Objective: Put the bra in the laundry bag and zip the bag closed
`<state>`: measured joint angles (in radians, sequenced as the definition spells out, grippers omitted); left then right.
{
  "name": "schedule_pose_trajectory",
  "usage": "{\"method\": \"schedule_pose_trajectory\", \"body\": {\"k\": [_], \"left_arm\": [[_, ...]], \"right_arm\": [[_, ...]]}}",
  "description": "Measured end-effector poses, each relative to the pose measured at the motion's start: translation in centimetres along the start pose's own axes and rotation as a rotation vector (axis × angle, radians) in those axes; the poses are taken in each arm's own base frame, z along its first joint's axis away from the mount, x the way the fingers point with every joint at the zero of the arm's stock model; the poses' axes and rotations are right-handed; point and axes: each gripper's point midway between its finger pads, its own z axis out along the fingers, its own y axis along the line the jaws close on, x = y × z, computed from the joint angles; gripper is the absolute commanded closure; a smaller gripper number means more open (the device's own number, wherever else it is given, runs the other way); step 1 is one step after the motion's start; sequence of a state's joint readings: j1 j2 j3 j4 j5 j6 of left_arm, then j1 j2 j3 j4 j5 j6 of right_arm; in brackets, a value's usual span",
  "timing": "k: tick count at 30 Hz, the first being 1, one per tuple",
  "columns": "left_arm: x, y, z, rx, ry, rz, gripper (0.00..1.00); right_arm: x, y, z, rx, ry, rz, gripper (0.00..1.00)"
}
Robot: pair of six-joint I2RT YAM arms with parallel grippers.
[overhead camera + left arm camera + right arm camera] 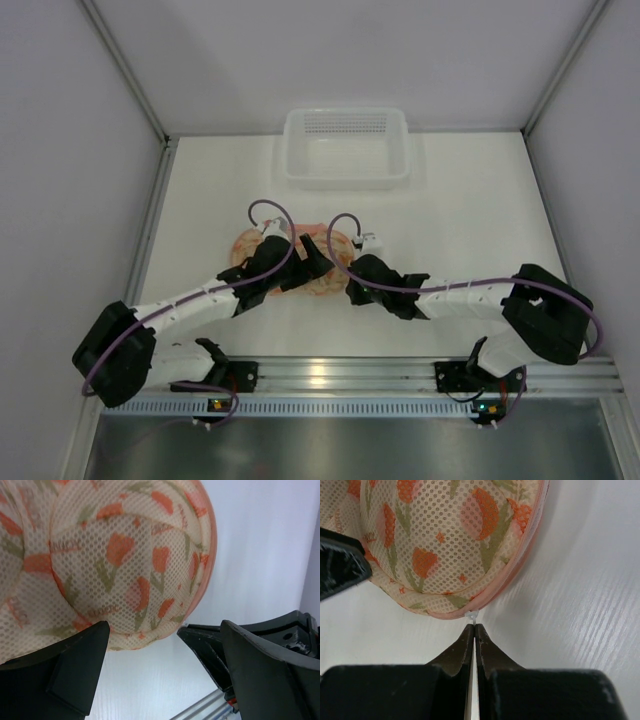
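The laundry bag (pixel 241 246) lies in the middle of the table, a domed mesh pouch with an orange tulip print and coral trim. It fills the top of the left wrist view (pixel 115 555) and the right wrist view (pixel 445 545). My right gripper (pixel 474 626) is shut on the small white zipper pull (pixel 472 615) at the bag's near rim. My left gripper (pixel 162 647) stands open, with the bag's edge just above the gap and nothing between its fingers (pixel 75 665). Both grippers meet over the bag in the top view, left (pixel 303 264) and right (pixel 347 281). The bra is hidden.
A white slotted plastic basket (pixel 345 170) stands at the back of the table. The metal rail (pixel 330 378) runs along the near edge by the arm bases. Grey walls close in left and right.
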<state>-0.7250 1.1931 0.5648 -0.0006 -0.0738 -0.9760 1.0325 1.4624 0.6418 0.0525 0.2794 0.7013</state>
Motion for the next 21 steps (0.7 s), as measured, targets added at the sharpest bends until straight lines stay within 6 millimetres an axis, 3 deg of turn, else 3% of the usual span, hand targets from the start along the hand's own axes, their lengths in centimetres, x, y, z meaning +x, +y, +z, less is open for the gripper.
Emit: {"method": "schedule_pose_trajectory", "body": {"k": [6,11,17,21], "left_arm": [[2.6,1.2,0.3,0.020,0.047,-0.105,0.01],[2.4,0.9,0.5,0.032,0.010,-0.161,0.01],[2.8,4.0,1.5,-0.092,-0.036,-0.241,0.02],[2.2,3.8,2.1,-0.118,-0.059,-0.281,0.02]], "right_arm": [[0.0,0.0,0.0,-0.001,0.000,-0.001,1.00],[-0.1,0.1,0.0,-0.004,-0.002,0.000,1.00],[0.1,0.0,0.1,0.001,0.007,-0.007,1.00],[0.2,-0.5,0.3,0.032,0.017,-0.038,1.00]]}}
